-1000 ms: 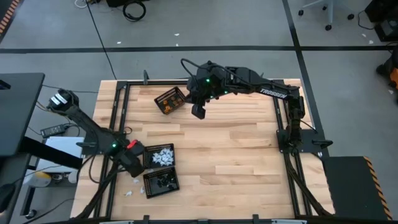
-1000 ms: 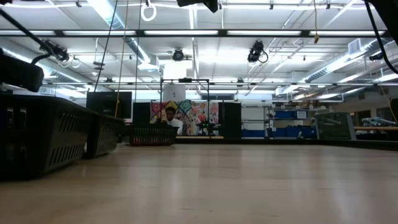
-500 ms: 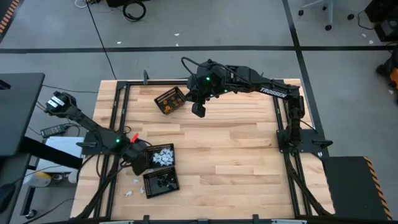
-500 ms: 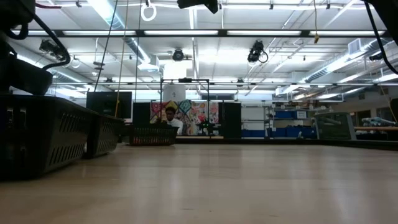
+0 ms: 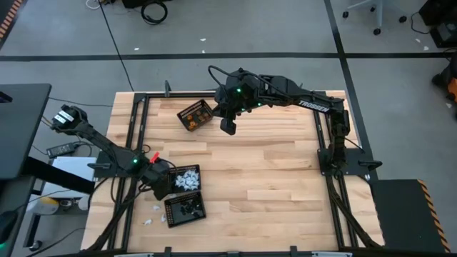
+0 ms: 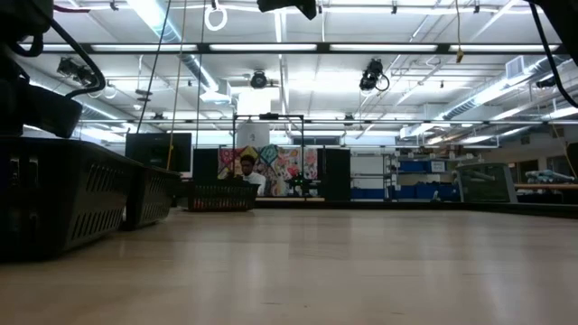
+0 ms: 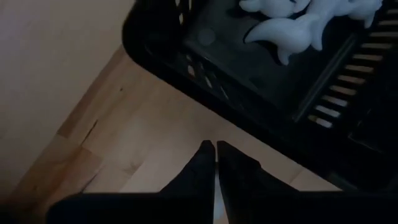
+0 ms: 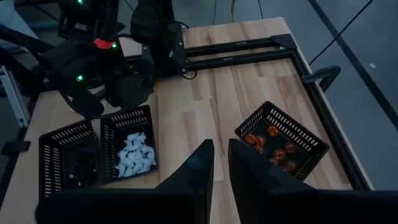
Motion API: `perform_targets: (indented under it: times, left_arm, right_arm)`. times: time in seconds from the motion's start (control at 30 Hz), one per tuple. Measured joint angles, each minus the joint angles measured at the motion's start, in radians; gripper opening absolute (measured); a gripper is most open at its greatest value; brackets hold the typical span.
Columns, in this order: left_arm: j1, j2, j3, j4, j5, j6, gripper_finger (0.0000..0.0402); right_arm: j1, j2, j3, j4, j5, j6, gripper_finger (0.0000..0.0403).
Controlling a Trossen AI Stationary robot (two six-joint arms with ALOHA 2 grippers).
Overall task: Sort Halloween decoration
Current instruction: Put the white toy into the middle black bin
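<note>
Decos sorted by colour into 3 black mesh baskets: white pieces [image 5: 186,178], curvy, ghost-like, piled in basket [image 5: 171,178] at approx 8 o'clock on tabletop [image 5: 271,171]; black pieces [image 5: 187,208] in basket [image 5: 171,212] just below it; orange rounded pieces [image 5: 194,117] in tilted basket [image 5: 187,110] at approx 11 o'clock. A few white strays [image 5: 151,215] on wood w/ none in a basket, left of the black-piece basket.

Left pincer [image 7: 215,147] low at white basket's outer left edge, tips together, a white piece between them. Right arm stretched from 3 o'clock side; right pincer [image 8: 221,149] up high beside orange basket, fingers nearly together, gripping nothing visible.

White lettering on right arm [image 5: 313,106] reads "TROSSEN".
</note>
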Motion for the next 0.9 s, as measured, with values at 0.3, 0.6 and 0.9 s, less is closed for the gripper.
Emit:
perform_targets:
  times: [0.3, 0.6, 0.9]
  left_arm:
    - [0.049, -0.044, 0.0, -0.01, 0.017, -0.015, 0.0019]
    - [0.132, -0.137, 0.001, -0.089, 0.149, -0.029, 0.0018]
    - [0.247, -0.194, 0.015, -0.085, 0.387, -0.026, 0.0018]
  right_arm:
    - [0.002, 0.0, 0.0, 0.0, -0.001, -0.005, 0.0054]
    - [0.002, 0.0, 0.0, 0.033, -0.002, -0.023, 0.0054]
    - [0.0, 0.0, 0.0, 0.068, -0.02, -0.037, 0.0054]
